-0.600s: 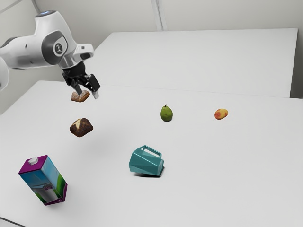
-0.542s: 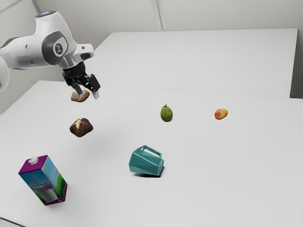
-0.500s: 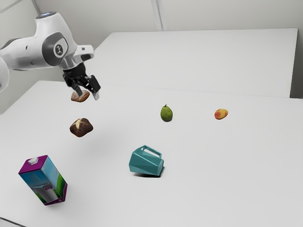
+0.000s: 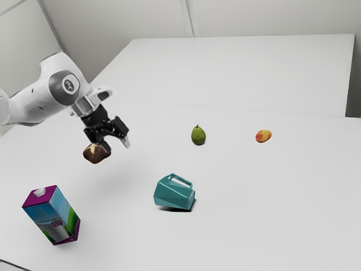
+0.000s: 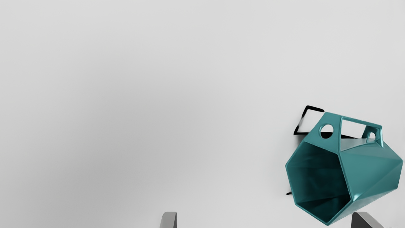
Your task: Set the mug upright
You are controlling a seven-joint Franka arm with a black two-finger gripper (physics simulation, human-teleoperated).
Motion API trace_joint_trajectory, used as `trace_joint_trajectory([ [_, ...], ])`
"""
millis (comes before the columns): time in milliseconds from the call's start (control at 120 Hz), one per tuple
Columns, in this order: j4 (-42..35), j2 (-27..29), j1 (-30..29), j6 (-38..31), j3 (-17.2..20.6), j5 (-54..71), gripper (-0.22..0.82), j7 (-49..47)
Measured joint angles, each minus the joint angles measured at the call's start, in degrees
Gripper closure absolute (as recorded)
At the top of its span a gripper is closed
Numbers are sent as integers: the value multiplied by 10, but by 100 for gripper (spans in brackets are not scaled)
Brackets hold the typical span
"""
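Observation:
My gripper hangs in the air above the table, toward the exterior view's upper left, apart from the mug. The teal faceted mug lies on its side with its handle upward and its base toward the exterior view's right. In the wrist view the open mouth of the mug faces the camera, showing its dark inside, close by one fingertip of the gripper. The two fingers stand wide apart with nothing held between them.
On the white table, a drink carton stands at the exterior view's lower left. A brown bread roll lies just beyond my gripper's fingers. A green pear and a yellow-red fruit are farther back.
My hand has come down and slightly toward the exterior view's right. It now covers the farther pastry and part of the bread roll. The mug has not moved.

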State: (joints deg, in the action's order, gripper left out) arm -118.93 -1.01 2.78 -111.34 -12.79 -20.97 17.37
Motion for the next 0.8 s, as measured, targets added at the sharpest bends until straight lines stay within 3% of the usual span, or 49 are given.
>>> trace_joint_trajectory([
  [100,-14,-10,4,0,-1,-47,0,8],
  [308,-33,-51,72,-1,-17,-140,0,44],
  [800,-78,-83,79,-1,-19,-267,0,143],
])
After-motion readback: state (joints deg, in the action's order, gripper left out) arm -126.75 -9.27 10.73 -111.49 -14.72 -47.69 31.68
